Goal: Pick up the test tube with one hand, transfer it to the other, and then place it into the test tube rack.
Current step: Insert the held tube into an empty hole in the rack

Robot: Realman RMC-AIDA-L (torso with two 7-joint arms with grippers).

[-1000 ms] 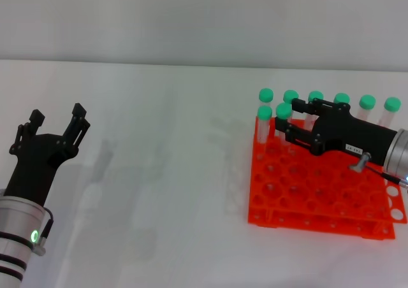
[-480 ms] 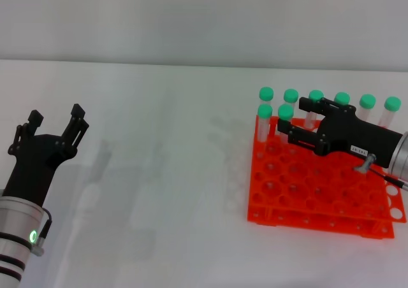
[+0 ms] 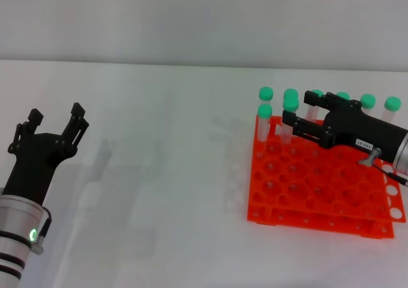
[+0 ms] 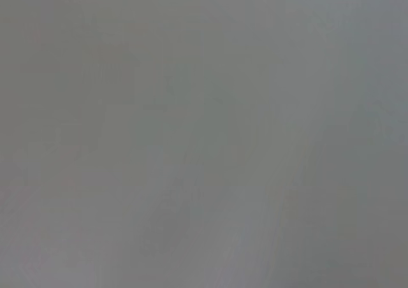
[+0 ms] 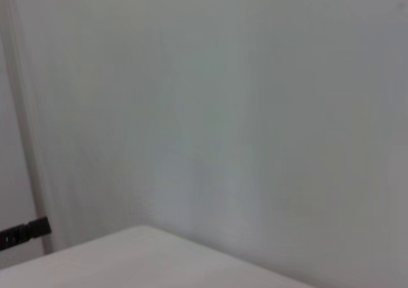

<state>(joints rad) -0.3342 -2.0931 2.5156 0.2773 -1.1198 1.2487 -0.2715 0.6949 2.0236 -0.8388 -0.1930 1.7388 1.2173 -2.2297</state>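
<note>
While the left pincer [image 3: 56,120] waits released at 9 o'clock, the right pincer [image 3: 294,118] is open at the test tube [image 3: 290,115] above the test tube rack [image 3: 322,192].

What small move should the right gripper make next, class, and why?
Probably a move back to the right, away from the tube. The right gripper is over the test tube rack, its fingers either side of the test tube, which sits higher than its neighbours but seems to stand in the rack. The left gripper waits open far off.
</note>
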